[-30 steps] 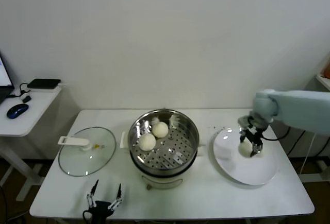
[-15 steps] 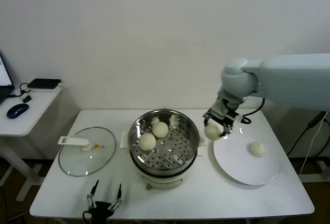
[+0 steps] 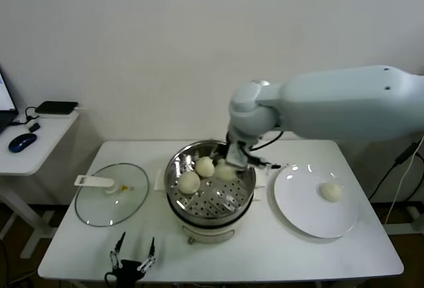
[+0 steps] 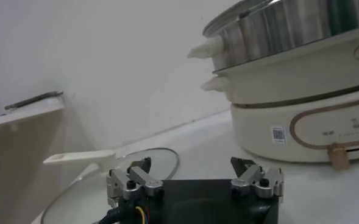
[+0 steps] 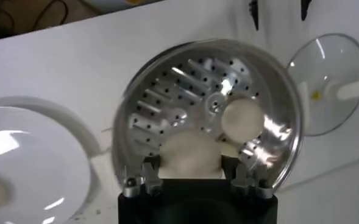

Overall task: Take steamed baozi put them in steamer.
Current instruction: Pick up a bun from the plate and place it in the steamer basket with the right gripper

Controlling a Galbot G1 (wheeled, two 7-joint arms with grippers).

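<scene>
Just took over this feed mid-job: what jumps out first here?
The big pale right arm reaches across the middle, its pincer holding a bun over the steel steamer, where two more buns already sit on the holed tray. One bun remains on the white plate to the right. The left pincer waits open at the table's near edge, by the glass lid.

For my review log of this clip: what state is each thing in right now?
Steamer: uncovered, two buns resting on its tray.
Held bun: gripped by the right end effector, over the tray.
Plate: one bun left.
Glass lid: off, lying on the table.
Left end effector: open, idle near the table's front edge.
</scene>
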